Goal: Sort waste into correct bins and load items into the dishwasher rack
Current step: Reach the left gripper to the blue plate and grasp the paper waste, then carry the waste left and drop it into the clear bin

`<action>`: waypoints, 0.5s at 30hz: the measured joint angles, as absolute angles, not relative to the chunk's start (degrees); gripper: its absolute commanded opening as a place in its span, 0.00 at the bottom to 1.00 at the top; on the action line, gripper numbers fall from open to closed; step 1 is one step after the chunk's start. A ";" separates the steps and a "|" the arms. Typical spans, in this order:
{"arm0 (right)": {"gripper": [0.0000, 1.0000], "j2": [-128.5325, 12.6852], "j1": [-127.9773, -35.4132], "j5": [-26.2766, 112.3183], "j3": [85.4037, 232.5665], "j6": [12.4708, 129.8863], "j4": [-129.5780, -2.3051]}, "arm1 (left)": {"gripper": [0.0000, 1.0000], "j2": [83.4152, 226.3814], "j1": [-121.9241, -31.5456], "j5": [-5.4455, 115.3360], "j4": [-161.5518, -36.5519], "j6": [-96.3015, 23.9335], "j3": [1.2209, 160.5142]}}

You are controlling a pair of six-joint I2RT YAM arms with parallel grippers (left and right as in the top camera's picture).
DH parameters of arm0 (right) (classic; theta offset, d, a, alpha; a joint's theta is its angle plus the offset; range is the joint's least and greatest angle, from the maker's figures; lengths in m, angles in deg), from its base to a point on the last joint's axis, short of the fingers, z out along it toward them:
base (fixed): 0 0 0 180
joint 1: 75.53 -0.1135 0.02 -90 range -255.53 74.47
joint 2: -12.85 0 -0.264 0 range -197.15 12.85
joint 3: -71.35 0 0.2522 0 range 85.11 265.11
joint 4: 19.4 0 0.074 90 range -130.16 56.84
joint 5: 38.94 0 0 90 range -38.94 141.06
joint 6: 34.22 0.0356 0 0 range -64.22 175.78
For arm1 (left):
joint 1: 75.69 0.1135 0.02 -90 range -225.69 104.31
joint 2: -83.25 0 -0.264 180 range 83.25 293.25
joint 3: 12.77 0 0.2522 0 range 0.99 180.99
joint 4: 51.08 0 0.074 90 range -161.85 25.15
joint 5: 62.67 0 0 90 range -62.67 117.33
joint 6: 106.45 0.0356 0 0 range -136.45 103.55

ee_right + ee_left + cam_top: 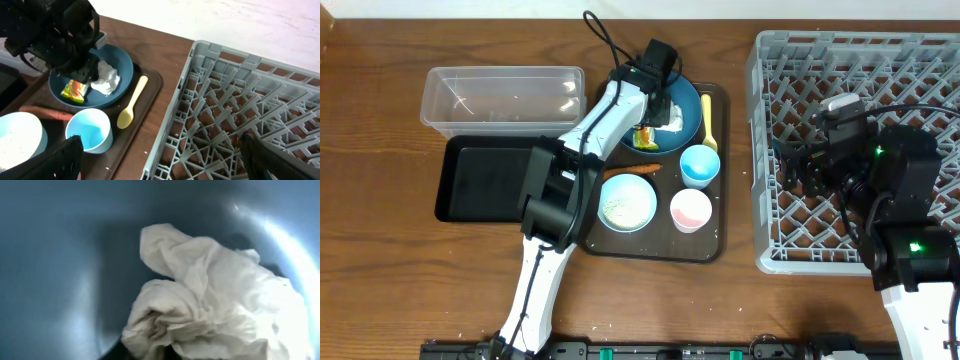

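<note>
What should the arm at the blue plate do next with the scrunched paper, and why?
Probably lift the crumpled white paper a little off the dark blue plate, once the grip feels firm. The left tool is right at it, and the clear tub waits nearby.

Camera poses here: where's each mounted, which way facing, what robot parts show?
Overhead: above the table, looking straight down; left arm reaches the plate, right arm is over the rack.
Left wrist: close above the plate, facing down at crumpled paper; own fingers not clearly visible.
Right wrist: over the rack, facing the tray; right tool open, fingers at the bottom corners.
Shared: overhead and right wrist both show plate, paper, spoon, blue cup.
</note>
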State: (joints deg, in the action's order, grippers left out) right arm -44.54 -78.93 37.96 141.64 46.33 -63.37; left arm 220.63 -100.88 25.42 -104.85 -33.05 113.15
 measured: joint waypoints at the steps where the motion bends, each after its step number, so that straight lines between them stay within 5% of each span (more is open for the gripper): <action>1: 0.97 -44.54 -78.93 37.96 141.64 46.35 -63.37 | 0.06 220.63 -100.90 25.37 -104.85 -33.11 113.15; 15: 0.92 -44.54 -78.93 37.96 141.64 46.41 -63.35 | 0.06 210.49 -97.84 30.44 -107.89 -32.98 115.66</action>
